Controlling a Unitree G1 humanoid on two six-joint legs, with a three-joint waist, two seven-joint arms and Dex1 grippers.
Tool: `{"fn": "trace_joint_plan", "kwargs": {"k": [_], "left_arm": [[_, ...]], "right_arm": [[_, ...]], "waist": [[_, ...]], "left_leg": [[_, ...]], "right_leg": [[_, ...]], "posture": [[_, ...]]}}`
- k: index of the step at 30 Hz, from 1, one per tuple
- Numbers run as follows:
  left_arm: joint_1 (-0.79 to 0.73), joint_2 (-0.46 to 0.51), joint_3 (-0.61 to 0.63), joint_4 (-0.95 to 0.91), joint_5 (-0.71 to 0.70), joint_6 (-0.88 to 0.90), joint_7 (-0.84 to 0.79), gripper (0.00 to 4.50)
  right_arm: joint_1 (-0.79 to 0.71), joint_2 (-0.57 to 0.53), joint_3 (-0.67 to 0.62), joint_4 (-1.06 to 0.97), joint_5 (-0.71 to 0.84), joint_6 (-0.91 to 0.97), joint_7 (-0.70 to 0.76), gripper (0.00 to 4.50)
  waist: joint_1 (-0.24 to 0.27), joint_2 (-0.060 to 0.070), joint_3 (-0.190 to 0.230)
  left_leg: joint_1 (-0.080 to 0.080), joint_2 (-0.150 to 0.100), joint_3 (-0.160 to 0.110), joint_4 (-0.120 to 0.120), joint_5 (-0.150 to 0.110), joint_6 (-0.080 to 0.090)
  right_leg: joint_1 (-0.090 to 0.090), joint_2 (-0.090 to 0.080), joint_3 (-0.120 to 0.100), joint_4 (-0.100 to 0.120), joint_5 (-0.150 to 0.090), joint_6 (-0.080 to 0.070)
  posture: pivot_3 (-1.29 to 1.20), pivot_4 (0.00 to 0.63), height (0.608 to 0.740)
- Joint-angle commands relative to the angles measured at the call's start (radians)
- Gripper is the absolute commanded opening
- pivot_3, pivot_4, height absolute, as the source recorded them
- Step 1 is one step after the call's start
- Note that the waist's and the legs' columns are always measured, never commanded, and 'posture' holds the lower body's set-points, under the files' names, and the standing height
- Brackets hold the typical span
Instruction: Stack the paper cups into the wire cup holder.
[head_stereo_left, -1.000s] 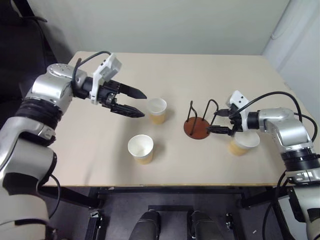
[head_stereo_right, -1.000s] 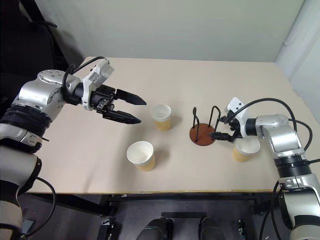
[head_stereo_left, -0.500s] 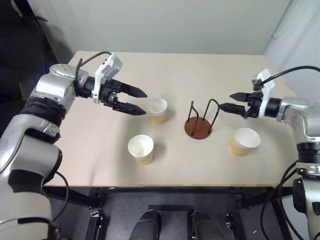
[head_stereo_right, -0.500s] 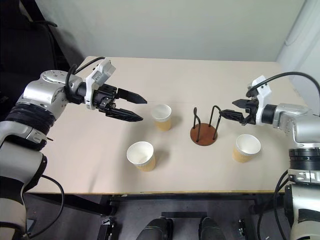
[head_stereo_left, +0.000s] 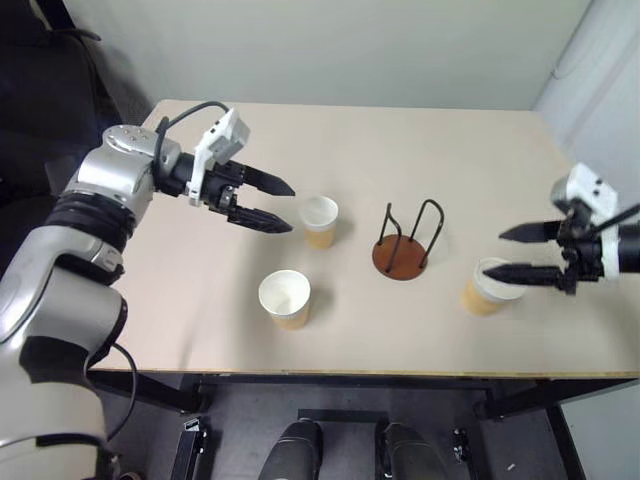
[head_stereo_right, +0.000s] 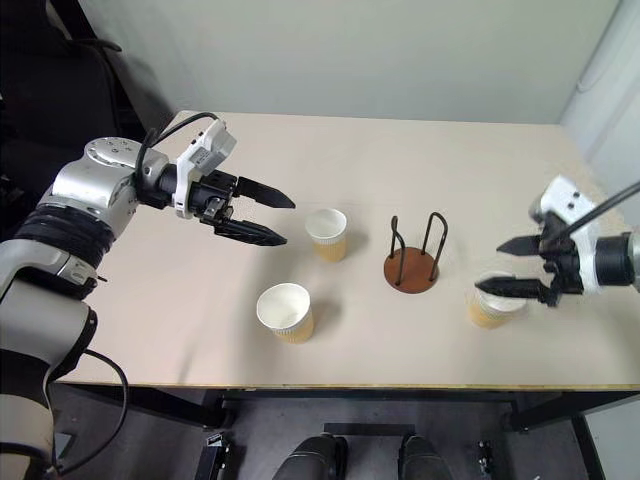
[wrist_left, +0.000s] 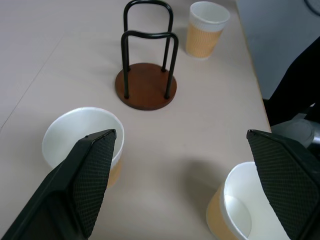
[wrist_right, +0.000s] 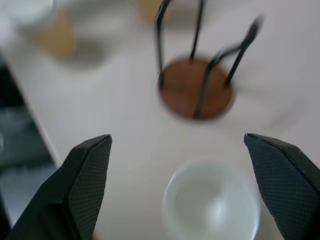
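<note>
Three tan paper cups stand upright on the table: one in the middle (head_stereo_left: 319, 221), one nearer the front edge (head_stereo_left: 284, 298) and one on the right (head_stereo_left: 483, 288). Between the middle and right cups stands the wire cup holder (head_stereo_left: 400, 258), a brown disc with two black loops and nothing in it. My left gripper (head_stereo_left: 288, 208) hovers open just left of the middle cup, pointing at it. My right gripper (head_stereo_left: 493, 254) hangs open above the right cup, apart from it. The right wrist view looks down into that cup (wrist_right: 212, 205) with the holder (wrist_right: 195, 90) beyond.
The beige table (head_stereo_left: 200, 320) ends close behind the right cup at the front and right edges. A pale wall runs along the far side. A dark chair (head_stereo_left: 50, 60) stands off the back left corner.
My right gripper has pulled away from the holder, rising and moving back toward the table's right edge, to above the right cup. The left gripper and the cups have stayed put.
</note>
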Motion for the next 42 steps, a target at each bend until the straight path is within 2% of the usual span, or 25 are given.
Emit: {"fn": "trace_joint_plan", "kwargs": {"k": [1, 9, 18, 21, 31, 42], "left_arm": [[-0.036, -0.009, -0.003, -0.011, -0.018, -0.022, -0.032, 4.50], [-0.053, -0.034, -0.015, 0.010, -0.017, -0.035, -0.032, 4.50], [-0.045, -0.026, -0.009, 0.003, -0.021, -0.032, -0.032, 4.50], [-0.042, -0.019, -0.011, -0.001, -0.020, -0.033, -0.032, 4.50], [-0.038, -0.007, -0.029, -0.006, -0.017, -0.038, -0.032, 4.50], [-0.056, -0.021, -0.049, 0.028, -0.008, -0.056, -0.032, 4.50]], "right_arm": [[0.065, -0.053, -0.004, -0.041, -0.077, -0.136, 0.008, 4.29], [0.191, -0.106, 0.076, -0.008, -0.233, -0.354, 0.012, 4.29], [0.105, -0.060, 0.260, 0.126, -0.405, -0.515, 0.022, 4.29], [0.051, -0.043, 0.308, 0.171, -0.440, -0.539, 0.049, 3.74], [-0.079, -0.055, 0.342, 0.245, -0.470, -0.573, 0.196, 0.05], [-0.211, -0.073, 0.285, 0.197, -0.430, -0.467, 0.262, 0.02]], "waist": [[0.000, 0.000, 0.000], [-0.001, -0.001, 0.000], [-0.004, -0.001, 0.000], [-0.004, -0.001, 0.000], [-0.002, -0.001, 0.001], [-0.004, 0.000, 0.001]], "left_leg": [[0.000, 0.000, 0.000, 0.000, 0.000, 0.000], [0.000, 0.000, 0.001, 0.003, -0.001, 0.003], [0.001, 0.000, 0.001, 0.009, -0.003, 0.006], [0.001, 0.000, 0.000, 0.011, -0.003, 0.007], [0.000, 0.000, 0.000, 0.013, -0.004, 0.008], [0.000, 0.000, 0.001, 0.012, -0.004, 0.007]], "right_leg": [[0.000, 0.000, 0.000, 0.000, 0.000, 0.001], [0.001, 0.000, 0.002, 0.000, 0.002, 0.004], [0.005, 0.000, 0.002, -0.001, 0.006, 0.012], [0.006, 0.000, 0.001, -0.001, 0.006, 0.012], [0.006, 0.000, 0.001, -0.001, 0.003, 0.007], [0.006, 0.000, 0.001, -0.001, 0.002, 0.006]], "posture": [[0.00, 0.150, 0.740], [0.00, 0.150, 0.740], [0.00, 0.150, 0.740], [0.00, 0.150, 0.740], [0.00, 0.150, 0.740], [0.00, 0.150, 0.740]]}}
